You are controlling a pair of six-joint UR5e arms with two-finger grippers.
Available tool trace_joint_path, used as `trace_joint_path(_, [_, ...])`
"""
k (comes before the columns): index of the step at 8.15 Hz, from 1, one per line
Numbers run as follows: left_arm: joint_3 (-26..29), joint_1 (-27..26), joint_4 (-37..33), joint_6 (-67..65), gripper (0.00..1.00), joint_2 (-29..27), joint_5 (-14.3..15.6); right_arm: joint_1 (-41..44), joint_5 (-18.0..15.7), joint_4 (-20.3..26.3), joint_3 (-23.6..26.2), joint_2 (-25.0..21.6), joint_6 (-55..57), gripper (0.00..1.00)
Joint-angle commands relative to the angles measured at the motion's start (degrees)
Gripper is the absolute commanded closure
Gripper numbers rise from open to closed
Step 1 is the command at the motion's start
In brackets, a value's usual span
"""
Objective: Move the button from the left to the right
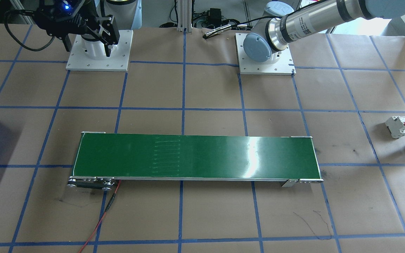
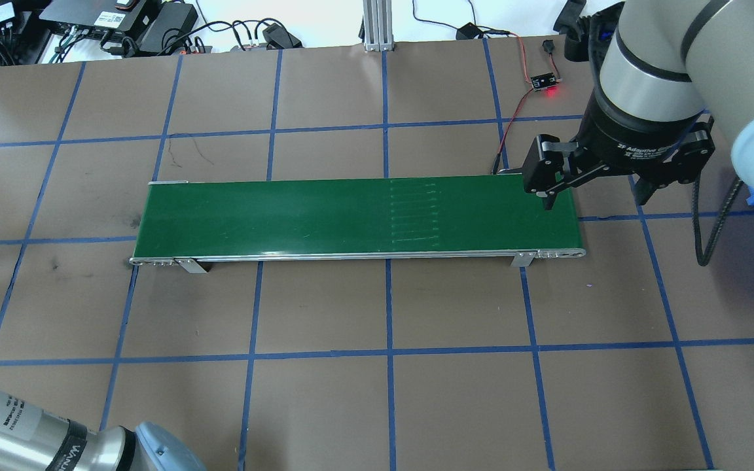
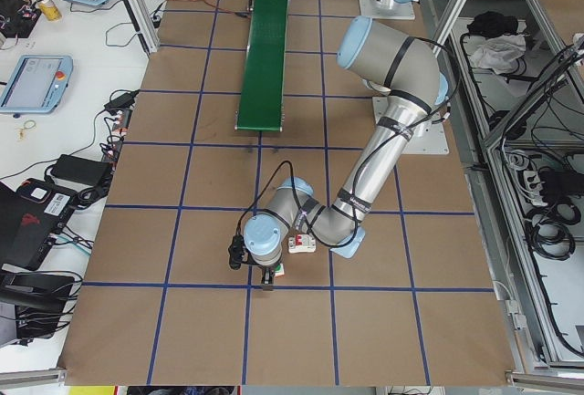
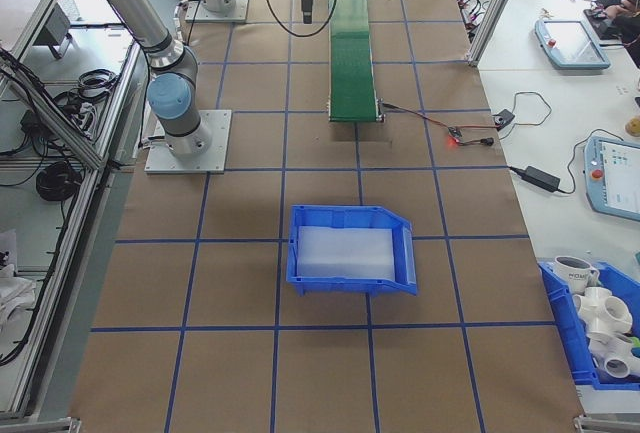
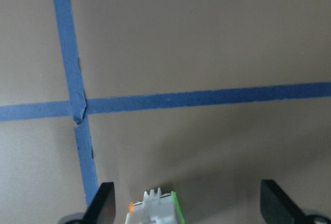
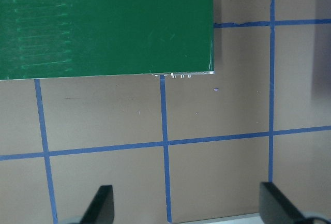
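Bottom centre of wrist view: button (image 5: 155, 209) between wide-open left tool (image 5: 189, 203) fingers, ungripped; right tool (image 6: 186, 203) open, empty, far off.

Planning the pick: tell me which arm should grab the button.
Left. Its gripper is open with the button between the fingers, on the table. The right gripper hangs open by the conveyor's far end.

Brown paper surface (image 1: 209, 88) with a blue tape grid, dark green conveyor belt (image 1: 195, 157) with silver edges. The button (image 5: 155, 211) is pale grey-white with a bright green side, plus a blue bin (image 4: 352, 250) and white breaker (image 1: 397, 127) with red lever.
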Motion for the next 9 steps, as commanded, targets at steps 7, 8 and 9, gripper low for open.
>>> trace_joint_path(7, [-0.5, 1.45, -0.32, -7.45, 0.23, -0.2, -0.79, 0.0, 0.0, 0.49, 0.09, 0.0, 0.09, 0.0])
trace_joint_path(8, [-0.5, 1.45, -0.32, -7.45, 0.39, -0.11, -0.7, 0.0, 0.0, 0.66, 0.09, 0.0, 0.09, 0.0])
trace_joint_path(9, [-0.5, 1.45, -0.32, -7.36, 0.6, 0.15, -0.26, 0.0, 0.0, 0.75, 0.09, 0.0, 0.09, 0.0])
